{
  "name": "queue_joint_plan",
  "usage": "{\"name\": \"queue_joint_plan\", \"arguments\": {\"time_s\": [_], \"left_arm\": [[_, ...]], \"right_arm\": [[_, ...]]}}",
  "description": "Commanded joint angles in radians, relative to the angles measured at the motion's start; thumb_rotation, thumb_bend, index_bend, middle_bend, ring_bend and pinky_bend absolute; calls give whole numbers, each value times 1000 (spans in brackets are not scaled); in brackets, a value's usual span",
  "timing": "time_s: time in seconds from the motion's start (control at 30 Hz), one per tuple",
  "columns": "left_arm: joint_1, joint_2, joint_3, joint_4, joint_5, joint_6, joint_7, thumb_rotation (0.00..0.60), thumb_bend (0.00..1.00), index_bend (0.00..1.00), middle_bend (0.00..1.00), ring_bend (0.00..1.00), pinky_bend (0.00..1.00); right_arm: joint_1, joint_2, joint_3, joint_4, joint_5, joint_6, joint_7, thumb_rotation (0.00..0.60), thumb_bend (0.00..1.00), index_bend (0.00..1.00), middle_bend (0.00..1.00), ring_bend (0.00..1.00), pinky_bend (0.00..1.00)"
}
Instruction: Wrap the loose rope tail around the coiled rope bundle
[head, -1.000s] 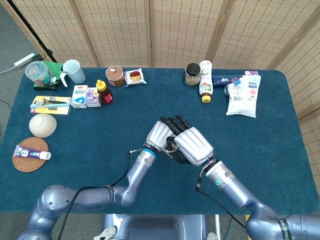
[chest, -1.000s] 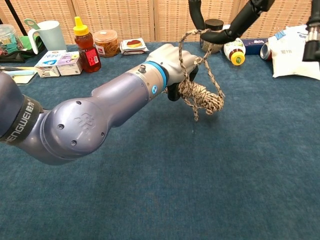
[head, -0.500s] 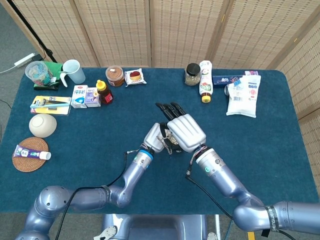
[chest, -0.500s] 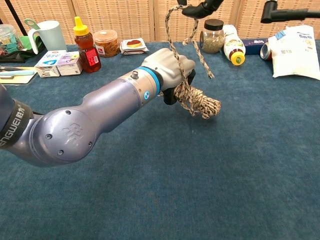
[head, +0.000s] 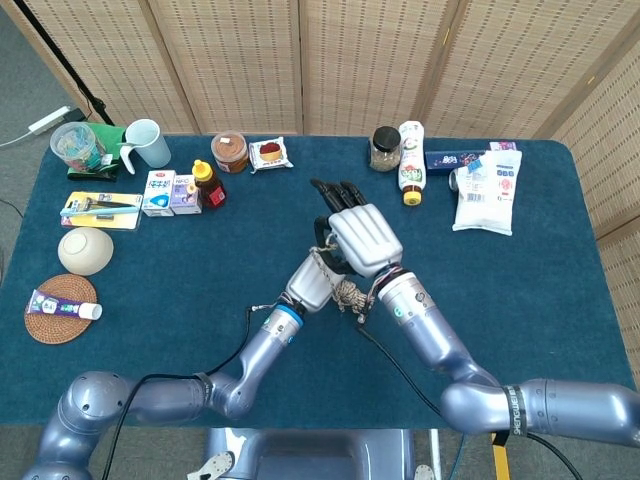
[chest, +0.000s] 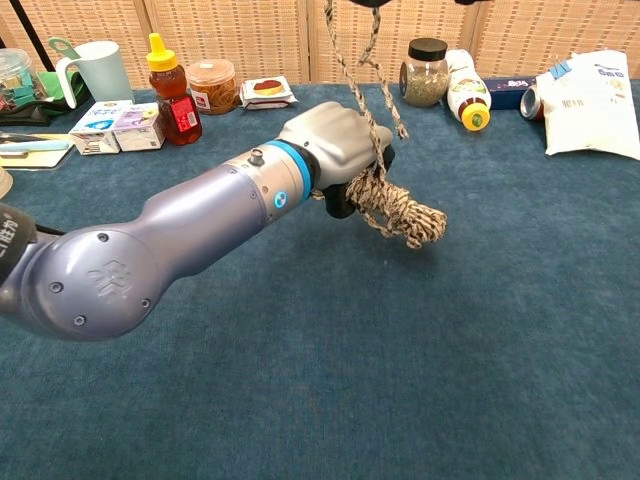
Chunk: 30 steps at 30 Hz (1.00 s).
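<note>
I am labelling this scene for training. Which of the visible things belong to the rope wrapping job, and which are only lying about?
Belonging to the job:
- speckled beige coiled rope bundle
- loose rope tail rising from it
- left hand, gripping the bundle
- right hand, above it

Only lying about:
- pale mug
- red-labelled honey bottle
- dark-lidded glass jar
- white plastic pouch
- round woven coaster

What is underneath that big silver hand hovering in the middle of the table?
Beneath the right hand, the left hand grips the coiled rope bundle. The rope tail runs upward out of frame; how the right hand holds it is hidden.
</note>
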Motion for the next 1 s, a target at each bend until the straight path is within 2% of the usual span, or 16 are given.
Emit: {"name": "queue_joint_plan", "arguments": {"time_s": [0.03,0.4,0.77,0.87,1.0], "left_arm": [[22,28,23,-32,30,2,-23,600,423,553,398,441,633],[49,93,49,-83,81,-26,-78,600,423,554,398,441,633],[80,197,82,-130,233,-75,-296,600,424,561,403,441,633],[99,251,88,-186,280,-74,-381,600,425,561,404,441,633],[112,292,86,-223,322,-74,-462,600,425,567,408,444,633]], "right_arm": [[34,-18,13,60,51,3,7,600,472,646,0,0,0],[61,-20,0,151,105,2,6,600,472,653,0,0,0],[53,-80,-56,312,83,-32,50,600,476,656,0,0,0],[60,-120,-71,390,93,-63,61,600,478,657,0,0,0],[63,-142,-90,440,88,-78,56,600,478,657,0,0,0]]}}
